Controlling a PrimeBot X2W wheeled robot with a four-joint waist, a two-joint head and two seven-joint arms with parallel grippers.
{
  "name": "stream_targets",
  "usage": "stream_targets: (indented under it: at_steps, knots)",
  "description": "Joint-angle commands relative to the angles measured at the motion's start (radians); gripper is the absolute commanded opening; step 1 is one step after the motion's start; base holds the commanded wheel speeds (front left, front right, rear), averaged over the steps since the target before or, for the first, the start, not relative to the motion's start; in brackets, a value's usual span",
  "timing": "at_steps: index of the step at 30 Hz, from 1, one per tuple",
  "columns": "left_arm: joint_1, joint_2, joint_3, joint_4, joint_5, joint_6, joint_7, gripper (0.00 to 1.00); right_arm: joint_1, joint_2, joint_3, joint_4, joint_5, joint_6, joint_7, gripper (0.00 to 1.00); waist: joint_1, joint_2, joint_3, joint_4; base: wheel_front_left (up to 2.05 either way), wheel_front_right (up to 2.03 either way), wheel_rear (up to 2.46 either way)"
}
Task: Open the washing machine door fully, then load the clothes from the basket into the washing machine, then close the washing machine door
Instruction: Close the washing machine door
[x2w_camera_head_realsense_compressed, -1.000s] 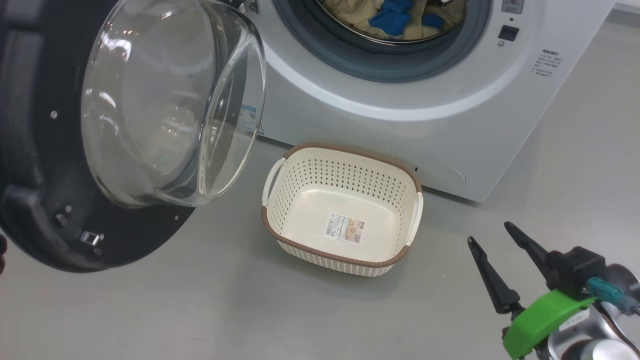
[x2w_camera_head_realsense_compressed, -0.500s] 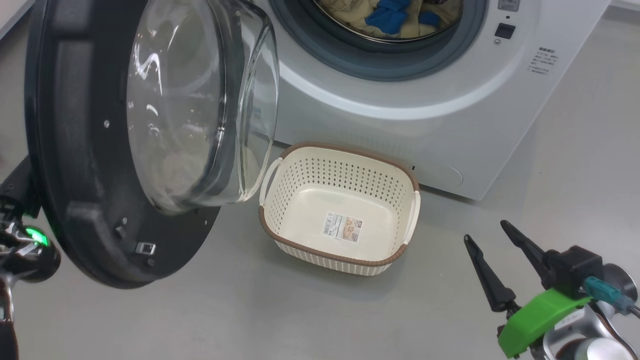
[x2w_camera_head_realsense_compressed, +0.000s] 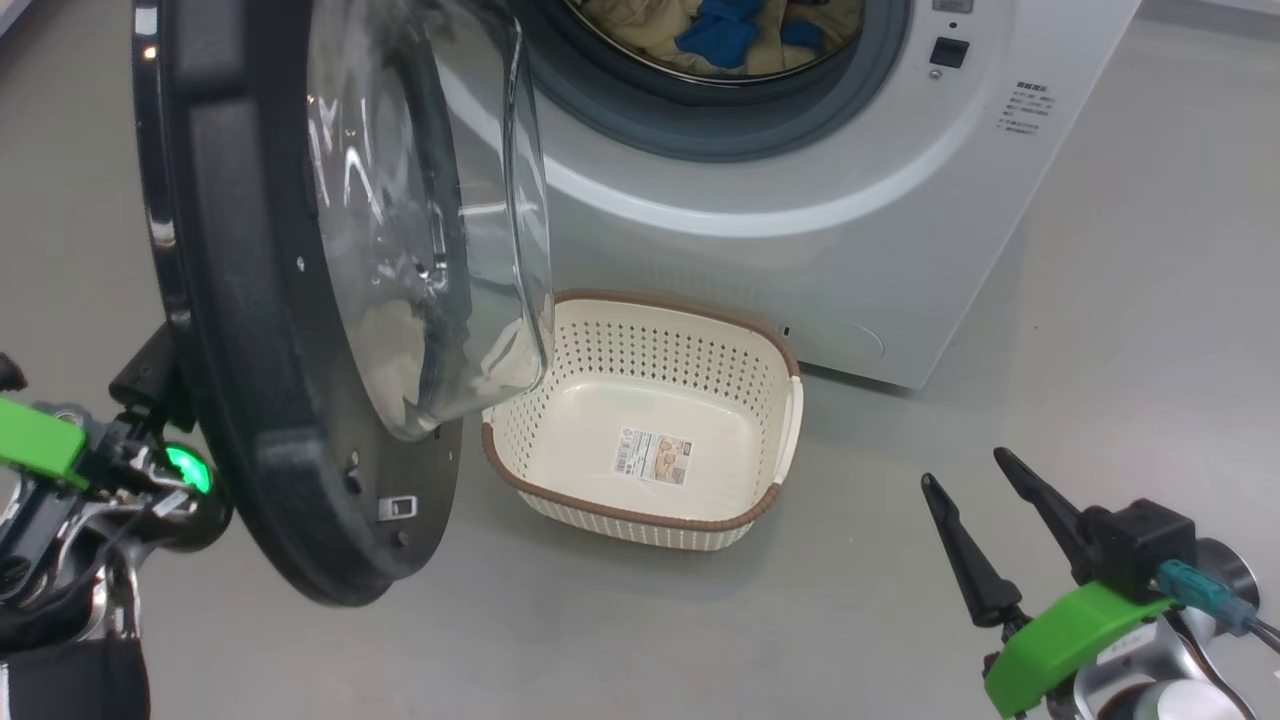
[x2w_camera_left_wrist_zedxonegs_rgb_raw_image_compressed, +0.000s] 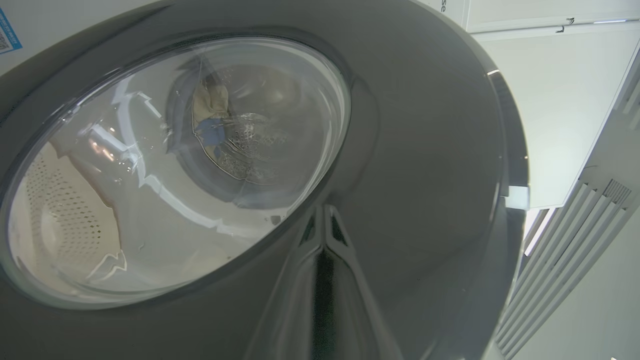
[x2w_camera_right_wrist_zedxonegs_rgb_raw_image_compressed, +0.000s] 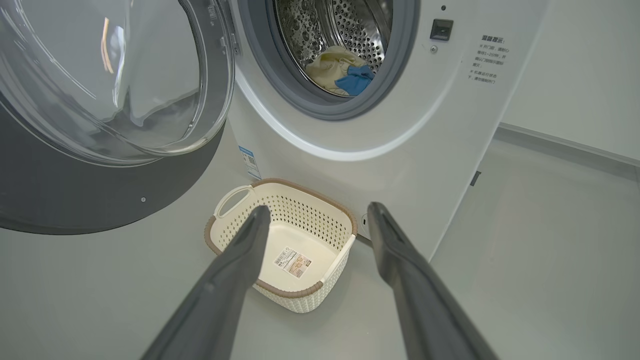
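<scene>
- Step in hand, as I judge it: the 3rd and last, shutting the washing machine door (x2w_camera_head_realsense_compressed: 250, 380). The clothes (x2w_camera_right_wrist_zedxonegs_rgb_raw_image_compressed: 335, 72) lie in the drum (x2w_camera_right_wrist_zedxonegs_rgb_raw_image_compressed: 350, 25), cream fabric with a blue patch. The basket (x2w_camera_head_realsense_compressed: 650, 350) sits on the floor (x2w_camera_head_realsense_compressed: 850, 620) just before the washing machine (x2w_camera_head_realsense_compressed: 750, 260), holding only the sticker label (x2w_camera_head_realsense_compressed: 652, 458) on its bottom.
- The door stands about halfway round its swing, nearly edge-on to the head view. Its glass bowl (x2w_camera_head_realsense_compressed: 430, 200) is turned toward the drum and overlaps the basket's left end in that view.
- The left gripper (x2w_camera_left_wrist_zedxonegs_rgb_raw_image_compressed: 324, 240) is clenched, its 2 fingers (x2w_camera_left_wrist_zedxonegs_rgb_raw_image_compressed: 285, 320) pressed together and grasping nothing. The tip appears to rest against the door's glossy outer face, beside the glass.
- The right gripper (x2w_camera_head_realsense_compressed: 962, 468) is released, jaws spread wide and empty. It is above the floor to the right of the basket, well apart from the door.
- Next move, in my judgement: a steady push on that outer face, following the door's arc toward the gasket (x2w_camera_head_realsense_compressed: 700, 125) until it latches. A closed tip may slide on the gloss, so the push should stay square to the door. Whether the lower rim clears the basket I cannot tell.
</scene>
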Motion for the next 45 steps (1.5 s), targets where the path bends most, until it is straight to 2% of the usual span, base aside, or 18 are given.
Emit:
stream_targets:
  at_steps: [1,8,19,36,45]
  knots:
    - [-0.021,0.015,0.017,-0.046,0.009,-0.007,0.012,0.0,-0.05,-0.007,0.015,-0.028,0.005,-0.003,-0.014,1.0,0.0,0.0,-0.002,-0.006,0.0,0.0,0.0]
    - [-0.025,-0.043,-0.016,-0.068,0.038,-0.007,0.004,0.0,-0.062,0.003,0.02,-0.009,0.008,-0.003,-0.031,1.0,0.0,0.0,-0.003,-0.042,0.0,0.0,0.0]
    - [-0.044,-0.082,-0.058,-0.074,0.063,-0.007,-0.041,0.0,-0.084,0.016,0.019,0.011,0.009,-0.003,-0.052,1.0,0.0,0.0,0.018,-0.121,0.0,0.0,0.0]
    - [-0.131,-0.094,-0.119,-0.003,0.102,-0.007,-0.175,0.0,-0.128,0.034,0.024,0.051,0.017,-0.003,-0.089,1.0,0.0,0.0,0.049,-0.265,0.0,0.0,0.0]
    - [-0.184,-0.081,-0.134,0.023,0.108,-0.007,-0.211,0.0,-0.149,0.039,0.024,0.068,0.023,-0.003,-0.105,1.0,0.0,0.0,0.073,-0.335,0.0,0.0,0.0]
